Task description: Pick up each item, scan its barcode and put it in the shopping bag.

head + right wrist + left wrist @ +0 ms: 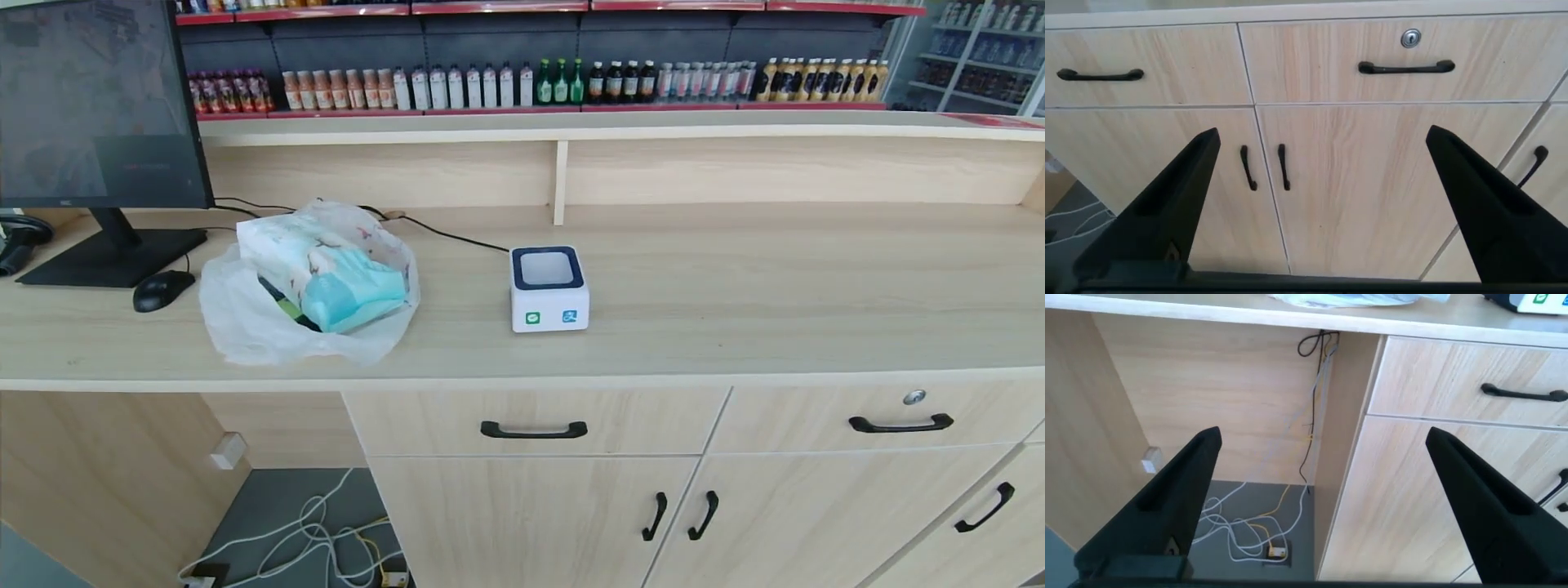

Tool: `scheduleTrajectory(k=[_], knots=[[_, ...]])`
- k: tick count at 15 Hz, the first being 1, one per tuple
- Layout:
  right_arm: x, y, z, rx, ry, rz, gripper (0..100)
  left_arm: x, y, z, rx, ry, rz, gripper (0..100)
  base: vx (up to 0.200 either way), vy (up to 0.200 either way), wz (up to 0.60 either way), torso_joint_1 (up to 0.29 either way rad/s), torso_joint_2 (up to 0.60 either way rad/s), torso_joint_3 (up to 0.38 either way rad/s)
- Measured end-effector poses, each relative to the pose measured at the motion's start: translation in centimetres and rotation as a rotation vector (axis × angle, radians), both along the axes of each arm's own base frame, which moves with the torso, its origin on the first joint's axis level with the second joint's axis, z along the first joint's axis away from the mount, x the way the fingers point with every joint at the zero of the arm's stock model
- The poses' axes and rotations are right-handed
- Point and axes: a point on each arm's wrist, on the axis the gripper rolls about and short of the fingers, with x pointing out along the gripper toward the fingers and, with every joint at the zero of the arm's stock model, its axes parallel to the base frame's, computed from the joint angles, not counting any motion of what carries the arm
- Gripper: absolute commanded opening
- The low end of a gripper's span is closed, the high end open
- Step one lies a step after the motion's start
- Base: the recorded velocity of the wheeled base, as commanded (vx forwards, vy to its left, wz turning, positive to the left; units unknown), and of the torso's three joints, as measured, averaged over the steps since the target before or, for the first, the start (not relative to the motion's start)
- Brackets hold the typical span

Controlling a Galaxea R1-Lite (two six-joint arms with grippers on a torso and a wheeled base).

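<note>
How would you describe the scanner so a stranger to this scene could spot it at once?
On the long wooden counter, look right of the plastic shopping bag. The scanner stands alone there: a small white cube, unlike the soft bag, with a dark blue rim round its top window.

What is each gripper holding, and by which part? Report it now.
Nothing is held. The left gripper and the right gripper are both open and empty, facing the cabinets; the shopping bag lies on the counter.
</note>
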Motion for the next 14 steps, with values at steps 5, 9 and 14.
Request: scheduleTrajectory(k=[5, 9, 14], knots=[[0.00, 0.01, 0.03, -0.011, -0.002, 0.000, 100, 0.00, 0.01, 0.04, -0.003, -0.004, 0.000, 100, -0.200, 0.000, 0.00, 0.001, 0.00, 0.002], [0.00, 0.01, 0.01, -0.030, -0.001, 0.002, 100, 0.00, 0.01, 0.02, -0.004, -0.002, 0.000, 100, -0.200, 0.000, 0.00, 0.001, 0.00, 0.006], [0.00, 0.01, -0.01, -0.031, 0.000, 0.003, 100, 0.00, 0.00, 0.00, 0.005, 0.000, 0.000, 100, 0.000, 0.000, 0.00, 0.000, 0.00, 0.000]])
